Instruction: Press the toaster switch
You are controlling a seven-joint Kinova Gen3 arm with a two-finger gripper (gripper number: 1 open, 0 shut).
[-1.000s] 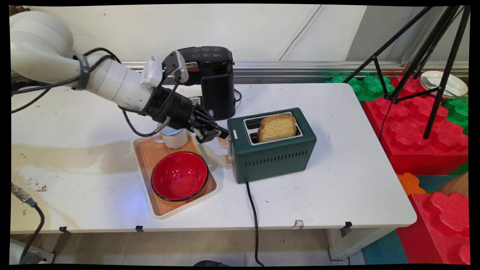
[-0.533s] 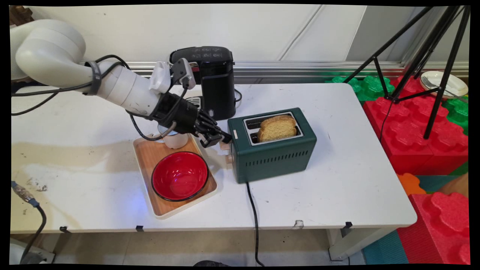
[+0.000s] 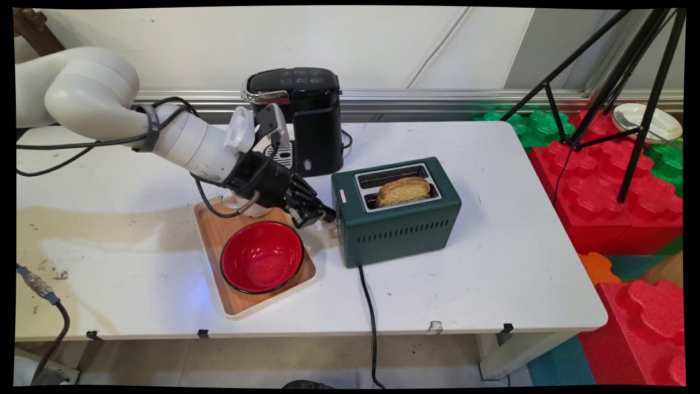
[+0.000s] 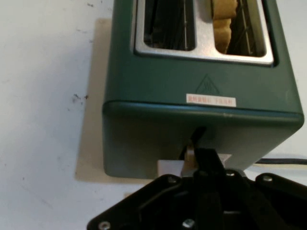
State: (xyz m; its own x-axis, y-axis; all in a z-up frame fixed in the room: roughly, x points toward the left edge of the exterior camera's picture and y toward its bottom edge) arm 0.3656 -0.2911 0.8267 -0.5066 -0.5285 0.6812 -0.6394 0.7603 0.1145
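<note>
A dark green toaster (image 3: 399, 224) stands mid-table with a slice of bread (image 3: 403, 190) sunk low in its near slot. My gripper (image 3: 322, 216) is shut and presses against the toaster's left end, right at the cream lever (image 3: 332, 230). In the hand view the closed fingertips (image 4: 204, 158) rest on top of the lever (image 4: 170, 167) in the slot of the toaster's end wall (image 4: 192, 91). The bread (image 4: 224, 24) shows in the right-hand slot, and the other slot holds nothing.
A wooden tray (image 3: 219, 230) left of the toaster carries a red bowl (image 3: 261, 256) and a white mug (image 3: 254, 208) half hidden by my hand. A black coffee machine (image 3: 306, 117) stands behind. The toaster's cord (image 3: 369, 317) runs off the front edge. A tripod (image 3: 629, 82) and foam blocks stand right.
My gripper has gone down along the toaster's left end, taking the lever with it. The bread has dropped from standing tall to sitting low in the slot.
</note>
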